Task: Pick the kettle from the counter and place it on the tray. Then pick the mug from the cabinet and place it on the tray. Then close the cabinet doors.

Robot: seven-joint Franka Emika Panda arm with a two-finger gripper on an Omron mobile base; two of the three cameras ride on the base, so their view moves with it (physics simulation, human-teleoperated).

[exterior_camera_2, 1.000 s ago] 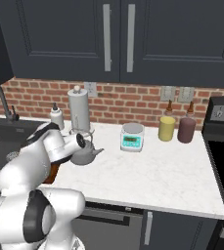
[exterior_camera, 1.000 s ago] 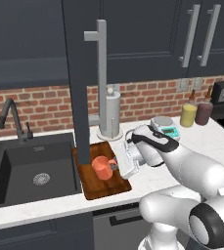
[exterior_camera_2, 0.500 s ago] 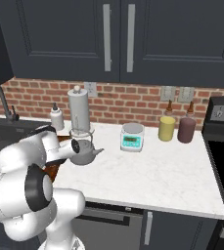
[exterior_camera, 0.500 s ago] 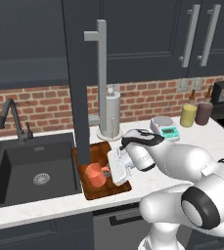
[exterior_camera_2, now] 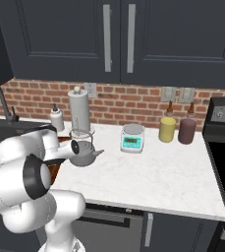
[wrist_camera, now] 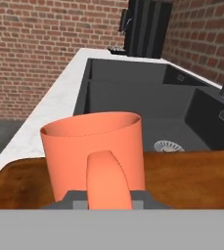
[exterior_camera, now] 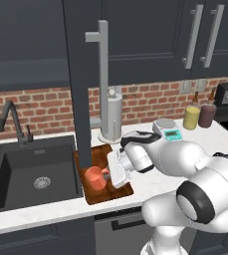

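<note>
Brick backsplash runs behind the white marbled counter (exterior_camera_2: 148,172), dark charcoal-blue wall cabinet (exterior_camera: 135,40) above it. One of the cabinet doors (exterior_camera: 83,84) stands swung out edge-on over the tray, its long silver bar handle (exterior_camera: 103,82) facing me in the left base view. Black sink (exterior_camera: 31,174) with a dark faucet (exterior_camera: 11,122) sits at the left end of the counter; a black stove (exterior_camera_2: 224,147) at the right end.

On the counter: paper-towel roll (exterior_camera_2: 79,112) by the wall, small digital scale (exterior_camera_2: 132,138) to its right, then a yellow tumbler (exterior_camera_2: 167,129) and a dark maroon tumbler (exterior_camera_2: 186,130) side by side.

Brown wooden tray (exterior_camera: 98,191) lies just beside the sink. Kettle (exterior_camera_2: 83,152) — grey, arched handle, spout pointing right — sits on the counter just right of the tray, my arm partly covering it. Orange-red mug (exterior_camera: 95,178) stands upright on the tray's front-left part, handle towards my gripper (exterior_camera: 113,172).

Gripper is low at the mug — in the hand view the mug handle (wrist_camera: 107,178) sits between my fingertips. Whether the jaws clamp it or have let go, I cannot tell.
</note>
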